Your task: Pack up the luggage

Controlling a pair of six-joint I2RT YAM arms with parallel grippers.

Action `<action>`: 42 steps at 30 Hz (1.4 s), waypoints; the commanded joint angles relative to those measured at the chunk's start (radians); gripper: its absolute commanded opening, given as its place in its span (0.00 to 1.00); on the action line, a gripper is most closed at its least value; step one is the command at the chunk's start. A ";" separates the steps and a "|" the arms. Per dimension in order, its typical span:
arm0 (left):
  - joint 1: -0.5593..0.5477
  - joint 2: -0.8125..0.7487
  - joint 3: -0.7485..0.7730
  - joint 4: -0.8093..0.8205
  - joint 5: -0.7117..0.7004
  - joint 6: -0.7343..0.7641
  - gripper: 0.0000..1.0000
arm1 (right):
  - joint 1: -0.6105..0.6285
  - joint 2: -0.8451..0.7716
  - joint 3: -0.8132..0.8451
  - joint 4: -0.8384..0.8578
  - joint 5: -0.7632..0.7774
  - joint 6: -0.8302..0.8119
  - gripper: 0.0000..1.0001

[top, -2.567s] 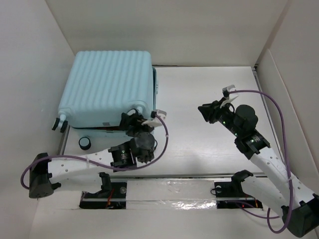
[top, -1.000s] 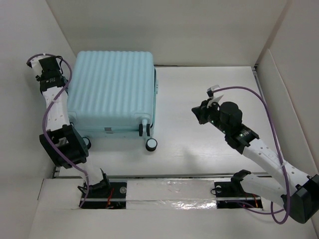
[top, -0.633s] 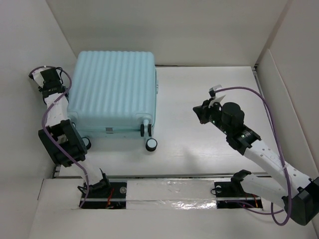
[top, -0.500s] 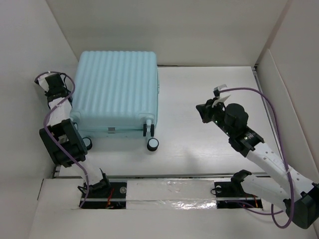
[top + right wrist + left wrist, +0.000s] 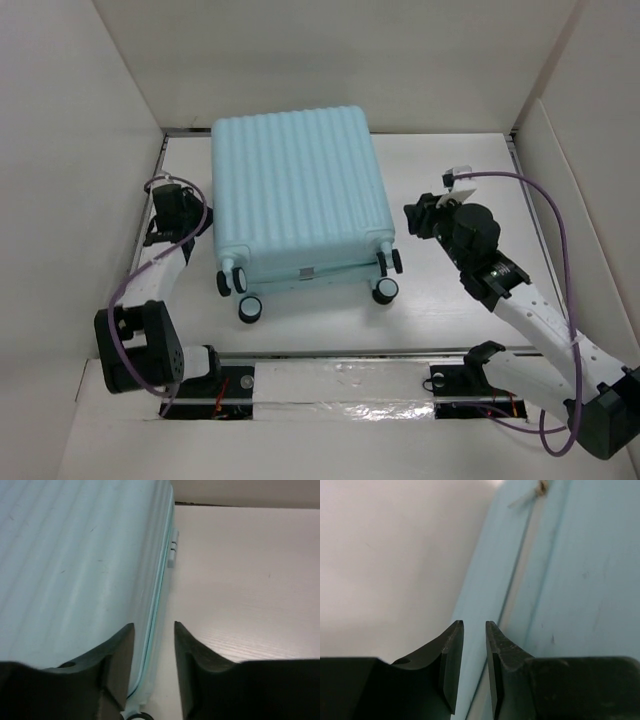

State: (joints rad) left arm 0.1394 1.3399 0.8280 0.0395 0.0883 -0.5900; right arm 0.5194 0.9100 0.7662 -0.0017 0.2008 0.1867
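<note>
Luggage (image 5: 295, 195) flat on desk (image 5: 450, 150); left end effector (image 5: 474, 625) barely parted, empty; right end effector (image 5: 152, 627) part-open, empty.

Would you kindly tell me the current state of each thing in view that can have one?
luggage: closed, lying flat with the ribbed shell up, wheels toward the arms.
left gripper: jaws open by a narrow gap, empty, at the luggage's left side.
right gripper: jaws open, empty, aimed at the luggage's right edge.
</note>
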 commanded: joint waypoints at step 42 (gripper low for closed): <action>-1.167 -0.376 -0.369 0.220 -0.562 -0.176 0.34 | -0.177 1.094 1.435 -0.130 -0.620 0.093 0.95</action>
State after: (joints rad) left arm -0.9657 0.9638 0.4004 0.2356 -0.7341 -0.7322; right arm 0.2565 2.2227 2.2539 -0.2131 -0.1059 0.2020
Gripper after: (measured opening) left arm 0.312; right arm 0.939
